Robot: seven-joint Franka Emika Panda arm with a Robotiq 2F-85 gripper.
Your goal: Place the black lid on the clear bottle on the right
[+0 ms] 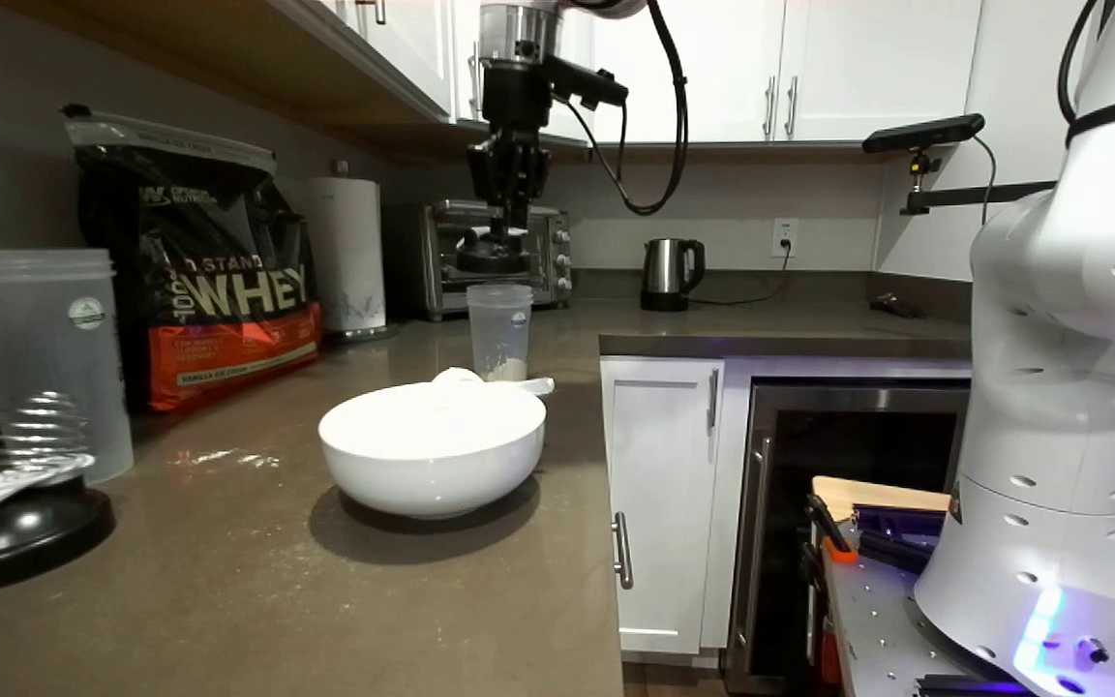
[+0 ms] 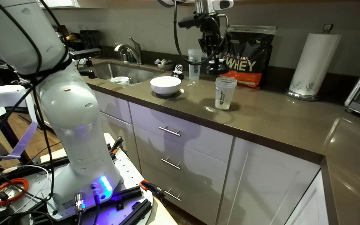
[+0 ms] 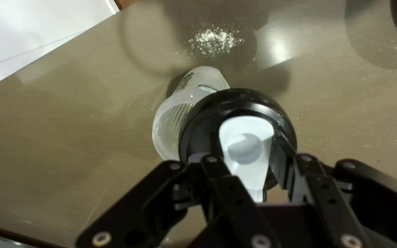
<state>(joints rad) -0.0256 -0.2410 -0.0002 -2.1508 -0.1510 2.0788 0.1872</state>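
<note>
My gripper (image 1: pixel 507 198) is shut on the black lid (image 1: pixel 492 257), which has a white flip cap, and holds it in the air. In the wrist view the fingers (image 3: pixel 248 151) stand either side of the white cap, and the lid (image 3: pixel 198 124) covers part of the bottle's mouth. The clear bottle (image 1: pixel 497 329) stands upright and uncovered on the counter with pale powder at its bottom. In an exterior view the lid (image 2: pixel 216 68) hangs above and slightly left of the bottle (image 2: pixel 225 93), with a gap. The bottle (image 3: pixel 165 120) also shows in the wrist view.
A second clear bottle (image 1: pixel 49 348) stands by another black lid (image 1: pixel 25 528) with a wire whisk ball (image 1: pixel 45 426). A white bowl (image 1: pixel 432 455) sits between the bottles. A whey bag (image 2: pixel 248 56), paper towel roll (image 2: pixel 314 64) and toaster oven (image 1: pixel 550 252) line the wall. Powder (image 3: pixel 215 42) is spilled.
</note>
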